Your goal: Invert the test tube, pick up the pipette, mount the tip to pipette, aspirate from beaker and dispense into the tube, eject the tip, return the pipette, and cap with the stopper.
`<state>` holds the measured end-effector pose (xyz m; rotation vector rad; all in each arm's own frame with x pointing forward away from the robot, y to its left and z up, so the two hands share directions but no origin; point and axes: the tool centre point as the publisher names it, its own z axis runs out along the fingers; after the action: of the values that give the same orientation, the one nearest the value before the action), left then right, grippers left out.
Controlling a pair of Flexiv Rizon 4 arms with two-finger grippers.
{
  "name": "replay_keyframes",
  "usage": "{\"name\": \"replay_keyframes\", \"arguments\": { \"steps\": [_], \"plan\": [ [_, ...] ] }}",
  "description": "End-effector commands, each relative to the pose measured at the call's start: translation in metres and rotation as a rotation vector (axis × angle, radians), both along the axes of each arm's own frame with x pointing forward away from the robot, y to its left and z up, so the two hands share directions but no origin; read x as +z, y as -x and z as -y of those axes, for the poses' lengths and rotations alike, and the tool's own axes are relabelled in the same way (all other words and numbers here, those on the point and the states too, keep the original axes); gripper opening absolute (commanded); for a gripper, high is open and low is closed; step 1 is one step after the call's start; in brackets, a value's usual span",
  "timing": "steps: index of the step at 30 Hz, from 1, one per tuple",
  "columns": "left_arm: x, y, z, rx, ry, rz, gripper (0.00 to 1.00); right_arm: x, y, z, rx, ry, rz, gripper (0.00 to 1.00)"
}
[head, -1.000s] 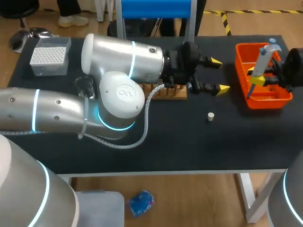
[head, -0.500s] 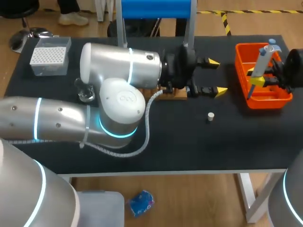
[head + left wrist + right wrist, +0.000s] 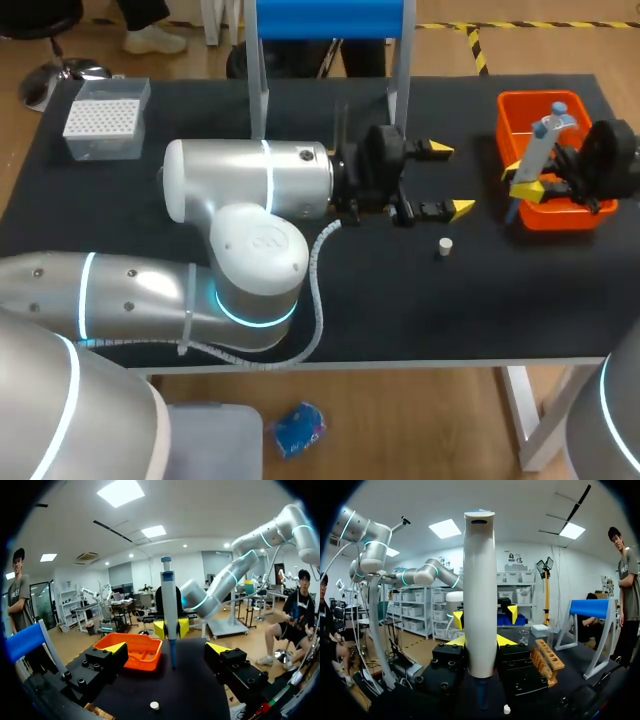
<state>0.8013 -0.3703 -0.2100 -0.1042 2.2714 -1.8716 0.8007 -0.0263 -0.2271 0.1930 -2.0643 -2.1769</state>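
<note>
My right gripper (image 3: 527,182) is shut on the blue-and-white pipette (image 3: 535,150), which it holds tilted over the near-left corner of the orange bin (image 3: 560,215). In the right wrist view the pipette (image 3: 480,595) stands upright between my own fingers. My left gripper (image 3: 448,180) hangs open and empty over the table's middle, pointing at the bin. Its wrist view shows the pipette (image 3: 169,615) ahead, above the orange bin (image 3: 132,650). The white stopper (image 3: 445,245) lies on the mat. A wooden rack (image 3: 547,665) and a beaker (image 3: 523,637) show past the pipette; my left arm hides them in the head view.
A tip box (image 3: 105,120) stands at the far left of the table. A blue-topped stand (image 3: 325,60) rises at the back middle. My left arm's bulky elbow (image 3: 255,250) covers the mat's left half.
My right gripper has carried the pipette left, tilting it. My left arm has sunk a little, its gripper staying open.
</note>
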Motion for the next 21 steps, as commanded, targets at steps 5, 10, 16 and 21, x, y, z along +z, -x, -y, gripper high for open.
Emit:
{"name": "replay_keyframes", "arguments": {
  "steps": [5, 10, 16, 21],
  "plan": [
    [-0.003, -0.001, 0.0, -0.015, 0.098, 0.018, 1.0, -0.018, -0.007, -0.033, 0.065, -0.017, 0.0, 0.0],
    [-0.003, -0.001, 0.0, -0.015, 0.098, 0.018, 1.0, -0.028, -0.004, -0.051, 0.09, 0.007, 0.006, 0.0],
    [-0.003, -0.001, 0.0, -0.015, 0.098, 0.018, 1.0, -0.029, -0.005, -0.06, 0.09, 0.018, 0.011, 0.0],
    [-0.003, -0.001, 0.0, -0.015, 0.098, 0.018, 1.0, -0.027, -0.006, -0.059, 0.079, 0.026, 0.014, 0.0]
  ]
}}
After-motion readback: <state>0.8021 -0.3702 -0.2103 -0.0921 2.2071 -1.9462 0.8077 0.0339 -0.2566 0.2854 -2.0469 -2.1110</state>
